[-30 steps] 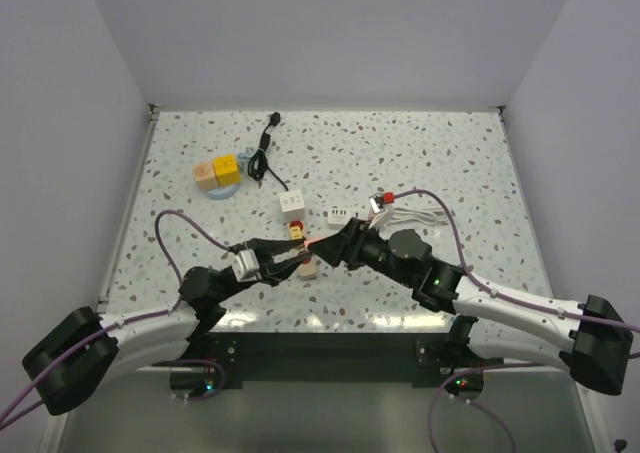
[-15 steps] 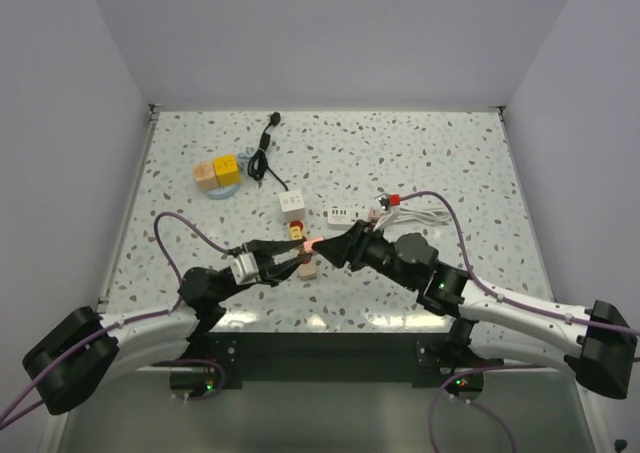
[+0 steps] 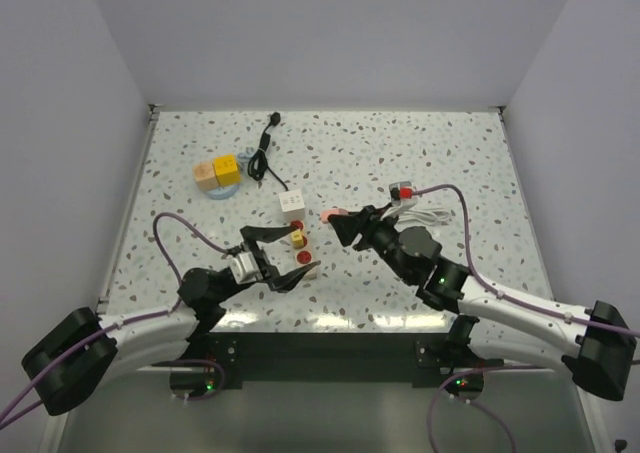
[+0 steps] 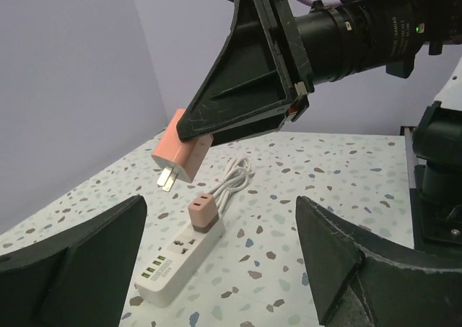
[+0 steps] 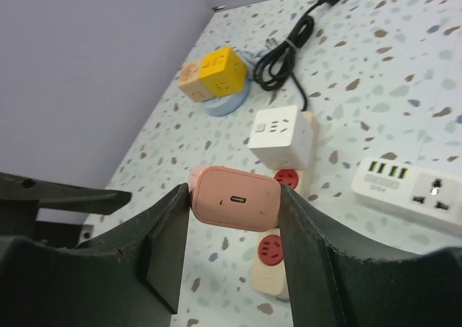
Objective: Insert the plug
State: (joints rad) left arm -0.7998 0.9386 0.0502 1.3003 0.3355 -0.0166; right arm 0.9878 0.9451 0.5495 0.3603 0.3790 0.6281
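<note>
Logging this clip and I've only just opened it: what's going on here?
The right end effector grips a pink plug between its fingers, lifted off the table with its prongs bare. The left end effector is open and empty, near a beige strip with red sockets. A white power strip lies nearby with a small pink adapter seated in it. The plug is not yet inserted anywhere.

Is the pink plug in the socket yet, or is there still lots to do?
Not yet. Done: the pink plug is up off the table. In hand: the right gripper has its jaws shut on it, with the prongs bare in the air. The left gripper is open and holds nothing. Left: lower the plug and push it into a socket, maybe on the white power strip nearby.
</note>
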